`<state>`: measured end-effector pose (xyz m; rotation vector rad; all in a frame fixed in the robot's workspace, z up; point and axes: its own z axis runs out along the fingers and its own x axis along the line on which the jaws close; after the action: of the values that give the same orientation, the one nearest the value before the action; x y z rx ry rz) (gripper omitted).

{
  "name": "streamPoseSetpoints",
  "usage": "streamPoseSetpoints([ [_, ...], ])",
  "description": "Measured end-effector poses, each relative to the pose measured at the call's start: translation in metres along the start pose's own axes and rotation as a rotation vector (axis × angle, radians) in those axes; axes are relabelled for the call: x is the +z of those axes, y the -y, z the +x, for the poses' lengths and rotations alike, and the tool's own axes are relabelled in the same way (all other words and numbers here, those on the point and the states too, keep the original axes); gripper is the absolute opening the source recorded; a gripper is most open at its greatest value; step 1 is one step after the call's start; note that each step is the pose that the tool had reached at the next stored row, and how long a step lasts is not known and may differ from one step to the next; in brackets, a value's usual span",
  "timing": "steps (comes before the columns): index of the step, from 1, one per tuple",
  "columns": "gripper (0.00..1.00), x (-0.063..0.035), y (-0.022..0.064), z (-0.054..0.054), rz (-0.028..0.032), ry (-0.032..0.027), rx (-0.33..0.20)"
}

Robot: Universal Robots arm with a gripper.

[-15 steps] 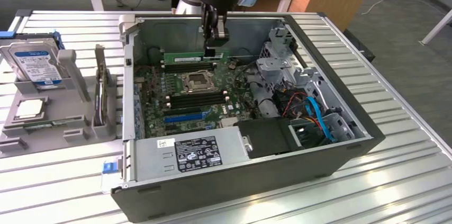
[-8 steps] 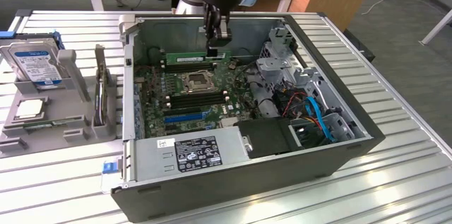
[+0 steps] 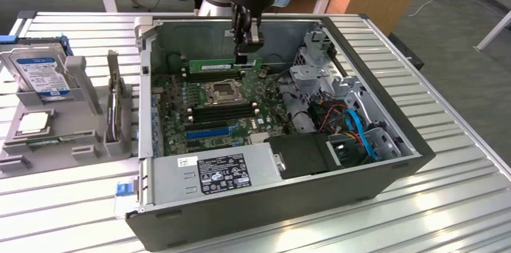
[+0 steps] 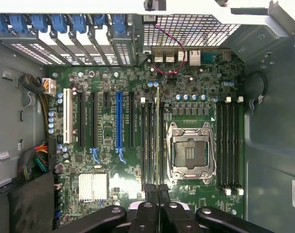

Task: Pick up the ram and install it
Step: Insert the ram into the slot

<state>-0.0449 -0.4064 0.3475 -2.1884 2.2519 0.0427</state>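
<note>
The ram [image 3: 224,64] is a long, thin green stick with a white sticker. It hangs level inside the open computer case, well above the motherboard [image 3: 239,124] on the near side of the processor socket [image 3: 222,90]. My gripper [image 3: 243,55] reaches down from above and is shut on the stick's upper edge near one end. In the wrist view the ram [image 4: 158,136] appears edge-on as a thin line running out from my gripper [image 4: 158,190]. It lines up over the black memory slots [image 4: 151,141] beside the socket [image 4: 190,150]. It does not touch a slot.
A grey holder [image 3: 88,139] on the exterior view's left carries a hard drive [image 3: 40,70] and a square silver processor chip [image 3: 32,122]. Inside the case are the power supply [image 3: 224,172], a drive cage [image 3: 315,73] and blue cables [image 3: 363,133]. A second bank of slots [image 4: 230,141] lies beyond the socket.
</note>
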Motion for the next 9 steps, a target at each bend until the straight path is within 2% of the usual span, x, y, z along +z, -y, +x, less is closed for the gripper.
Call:
streamPoseSetpoints([
  [9,0.12,0.0019,0.0000,0.0000,0.0000,0.0000,0.000],
])
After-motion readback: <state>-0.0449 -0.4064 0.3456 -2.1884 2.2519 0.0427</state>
